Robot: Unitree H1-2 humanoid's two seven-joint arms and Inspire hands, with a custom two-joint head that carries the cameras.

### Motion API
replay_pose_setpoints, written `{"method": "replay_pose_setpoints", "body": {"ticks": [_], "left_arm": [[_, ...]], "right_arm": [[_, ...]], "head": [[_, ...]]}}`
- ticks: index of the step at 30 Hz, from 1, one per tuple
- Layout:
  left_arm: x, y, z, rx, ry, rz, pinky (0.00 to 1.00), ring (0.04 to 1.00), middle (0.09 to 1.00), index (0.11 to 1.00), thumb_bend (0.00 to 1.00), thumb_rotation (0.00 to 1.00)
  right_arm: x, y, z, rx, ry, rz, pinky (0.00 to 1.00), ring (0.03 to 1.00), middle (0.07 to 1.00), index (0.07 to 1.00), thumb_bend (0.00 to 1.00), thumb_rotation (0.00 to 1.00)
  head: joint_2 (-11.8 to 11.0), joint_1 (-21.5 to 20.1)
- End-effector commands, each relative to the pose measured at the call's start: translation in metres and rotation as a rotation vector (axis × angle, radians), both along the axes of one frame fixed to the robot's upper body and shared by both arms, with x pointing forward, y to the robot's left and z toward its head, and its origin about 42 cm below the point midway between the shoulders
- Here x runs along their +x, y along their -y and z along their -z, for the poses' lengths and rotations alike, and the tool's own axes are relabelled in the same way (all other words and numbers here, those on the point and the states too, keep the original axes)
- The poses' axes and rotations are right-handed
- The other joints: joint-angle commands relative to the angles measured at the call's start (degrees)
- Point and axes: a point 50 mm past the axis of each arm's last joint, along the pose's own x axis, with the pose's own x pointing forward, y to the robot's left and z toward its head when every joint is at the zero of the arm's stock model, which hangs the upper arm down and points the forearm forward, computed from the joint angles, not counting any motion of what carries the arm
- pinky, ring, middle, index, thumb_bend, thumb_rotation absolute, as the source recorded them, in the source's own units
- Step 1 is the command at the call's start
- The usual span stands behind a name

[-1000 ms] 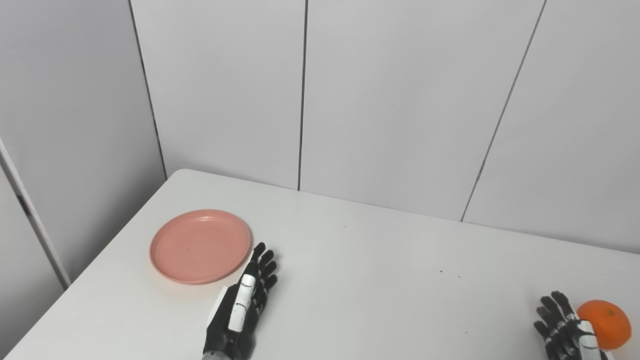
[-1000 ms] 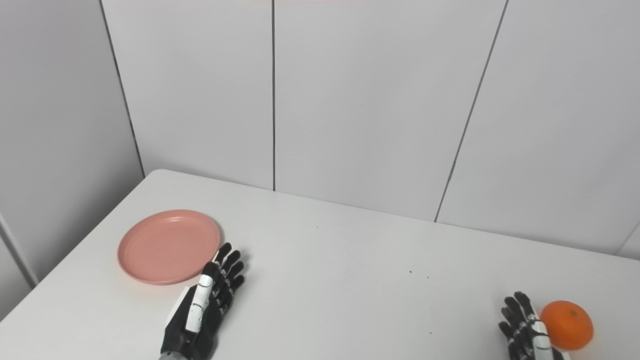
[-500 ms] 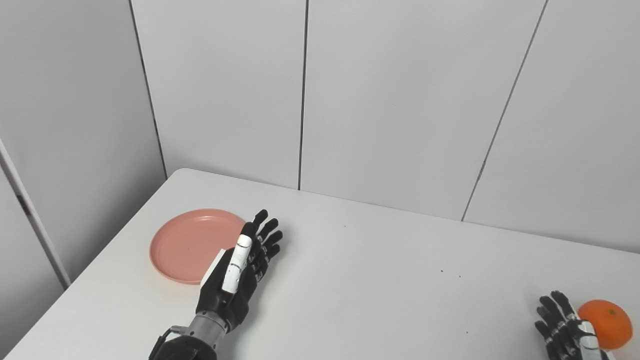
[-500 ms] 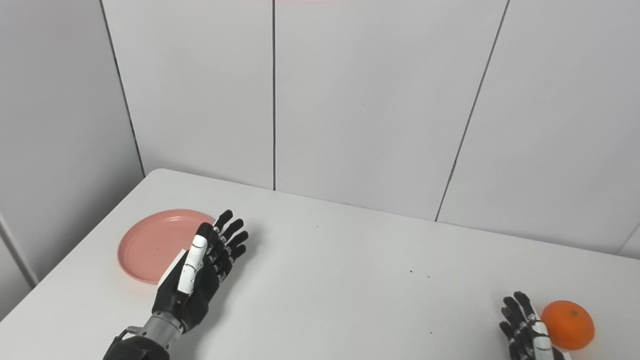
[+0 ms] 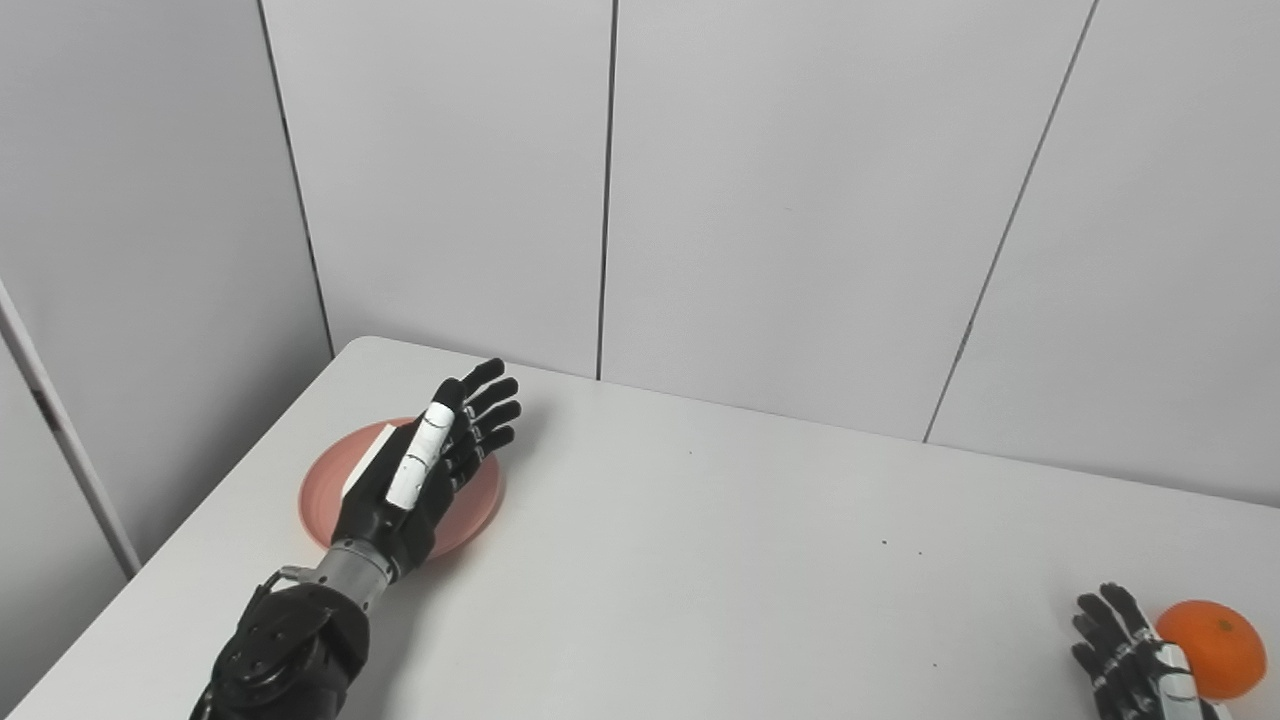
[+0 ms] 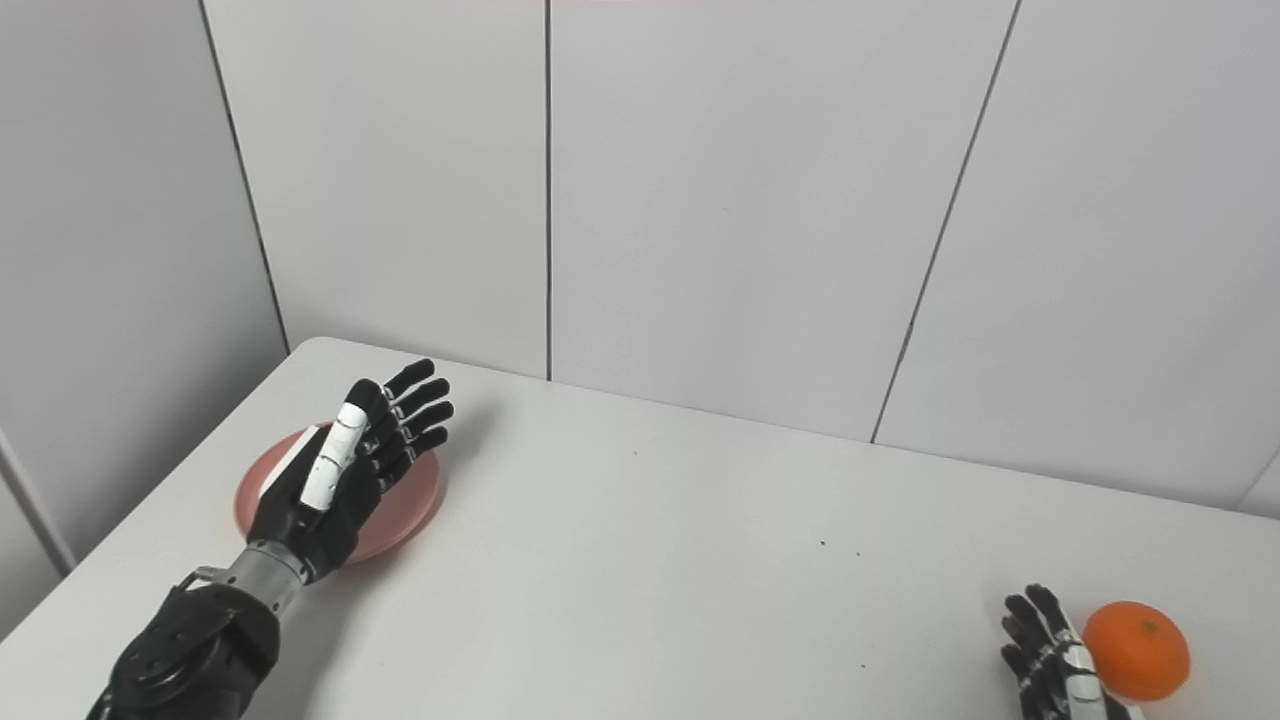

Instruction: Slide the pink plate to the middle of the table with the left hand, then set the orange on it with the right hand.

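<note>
From the left eye view, my left hand was stretched out over the pink plate, palm turned toward the right side and its edge down, the white thumb lying along the top. My fingers were straight and a little apart, reaching past the plate's far rim, and they held nothing. I could not tell whether the hand touched the plate or hung just above it. The forearm came up from the bottom left across the white table. The plate sat near the table's left edge, well apart from the middle, and what showed of it around my hand was bare. My right hand lay at the bottom right corner, cut by the frame, fingers extended and slightly spread, gripping nothing, with the orange just beside it on its right; whether they touched I could not say. From the right eye view the same held: left hand spread open over the pink plate, fingertips beyond its far rim, and the right hand open and low beside the orange, which rested on the table near the right edge.
</note>
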Motion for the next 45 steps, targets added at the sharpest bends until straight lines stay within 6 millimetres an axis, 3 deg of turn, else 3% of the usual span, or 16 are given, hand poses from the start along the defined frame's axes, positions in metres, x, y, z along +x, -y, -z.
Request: {"method": "replay_pose_setpoints", "body": {"ticks": [1, 7, 15, 19, 23, 30, 40, 45], "left_arm": [[0.013, -0.008, -0.04, 0.04, 0.15, 0.0, 0.91, 0.9, 0.895, 0.862, 0.92, 0.84], [0.025, -0.034, -0.065, 0.062, 0.171, -0.053, 0.92, 0.886, 0.855, 0.782, 0.91, 0.83], [0.043, -0.087, -0.077, 0.075, 0.151, -0.114, 0.94, 0.898, 0.885, 0.879, 0.88, 0.83], [0.052, -0.115, -0.077, 0.081, 0.121, -0.138, 0.89, 0.884, 0.886, 0.874, 0.87, 0.83], [0.061, -0.141, -0.071, 0.081, 0.086, -0.152, 0.88, 0.864, 0.863, 0.887, 0.85, 0.82], [0.064, -0.163, -0.058, 0.043, 0.046, -0.14, 0.93, 0.909, 0.905, 0.92, 0.81, 0.81], [0.07, -0.177, -0.021, -0.034, 0.017, -0.159, 0.98, 0.93, 0.929, 0.924, 0.77, 0.86], [0.077, -0.178, -0.002, -0.045, -0.027, -0.189, 0.96, 0.915, 0.912, 0.931, 0.82, 0.81]], "right_arm": [[-0.041, -0.014, 0.058, 0.077, -0.183, 0.014, 1.0, 0.967, 0.936, 0.948, 0.82, 0.92], [-0.041, -0.015, 0.057, 0.077, -0.181, 0.015, 1.0, 0.97, 0.937, 0.949, 0.82, 0.92], [-0.042, -0.013, 0.057, 0.077, -0.185, 0.016, 1.0, 0.964, 0.93, 0.944, 0.82, 0.92], [-0.042, -0.012, 0.058, 0.077, -0.186, 0.015, 1.0, 0.967, 0.933, 0.945, 0.82, 0.92], [-0.043, -0.012, 0.057, 0.064, -0.189, 0.018, 1.0, 0.963, 0.928, 0.943, 0.82, 0.92], [-0.042, -0.01, 0.058, 0.073, -0.191, 0.014, 1.0, 0.968, 0.931, 0.946, 0.82, 0.92], [-0.042, -0.011, 0.058, 0.067, -0.191, 0.015, 1.0, 0.966, 0.927, 0.95, 0.81, 0.93], [-0.044, -0.011, 0.056, 0.062, -0.191, 0.014, 1.0, 0.964, 0.925, 0.95, 0.81, 0.94]], "head": [[0.0, 0.07], [0.24, -0.01], [0.47, 0.19], [0.58, 0.15], [0.68, 0.16], [0.72, 0.35], [1.09, 0.1], [1.34, -0.02]]}}
